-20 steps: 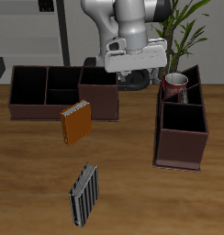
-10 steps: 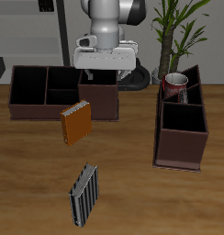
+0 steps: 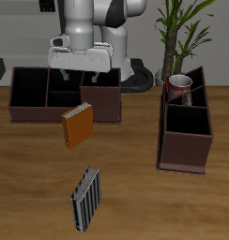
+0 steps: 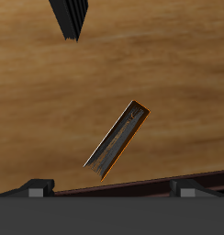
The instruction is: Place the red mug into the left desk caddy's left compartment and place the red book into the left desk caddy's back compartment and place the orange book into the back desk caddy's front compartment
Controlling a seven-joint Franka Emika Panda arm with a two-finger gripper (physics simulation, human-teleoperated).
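The arm is rising as a pale, thick column from the back of the desk (image 3: pixel 173 206), its upper links running out of the exterior view. The wrist is bending forward, carrying the white hand block level and broadside. The claw (image 3: pixel 78 82) is pointing straight down, hanging above the desk's far part. Its dark fingers (image 3: pixel 66 77) are barely showing beneath the block, but their spread is wide. In the wrist view, only two grey fingertips (image 4: pixel 35 187) are peeking in, apart.
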